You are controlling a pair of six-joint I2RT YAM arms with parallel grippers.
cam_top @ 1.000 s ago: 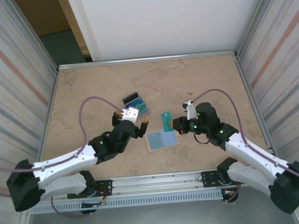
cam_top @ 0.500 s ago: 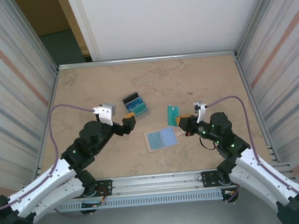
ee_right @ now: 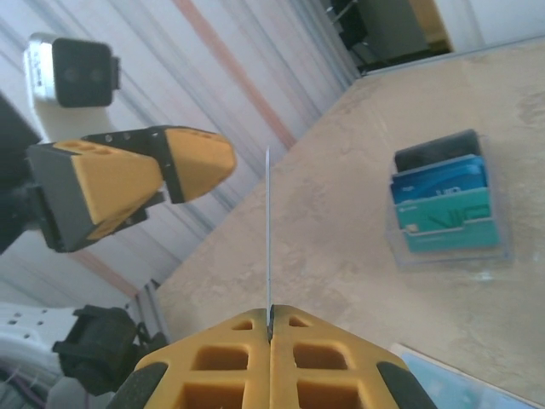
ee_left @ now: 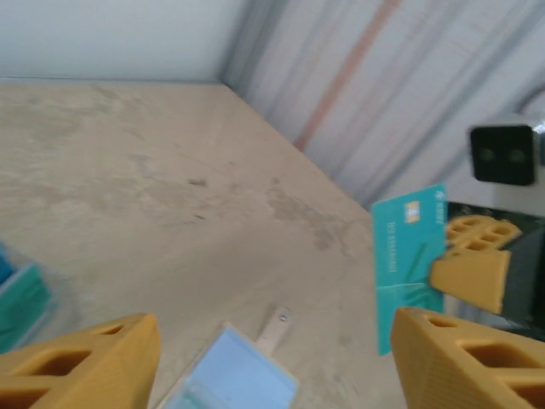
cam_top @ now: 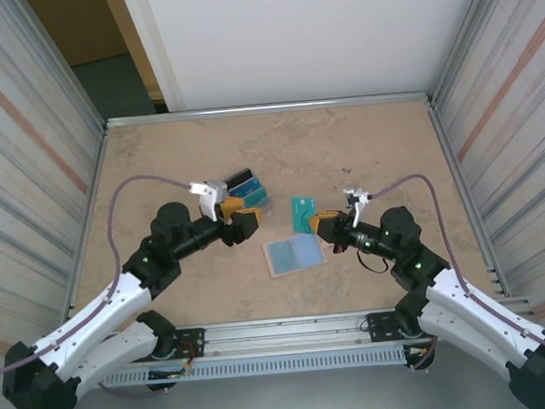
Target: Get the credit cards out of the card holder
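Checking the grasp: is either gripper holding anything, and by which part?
The right gripper pinches a teal credit card by one edge. The left gripper is open and holds nothing.

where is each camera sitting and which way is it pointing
top external: above, behind the arms, looking down on the table; both arms show.
left wrist: on the left arm, facing the teal card in the right gripper; own fingers below.
right wrist: on the right arm, facing the left gripper along that card's edge; own fingers below.
shared: both wrist views catch the wallet.
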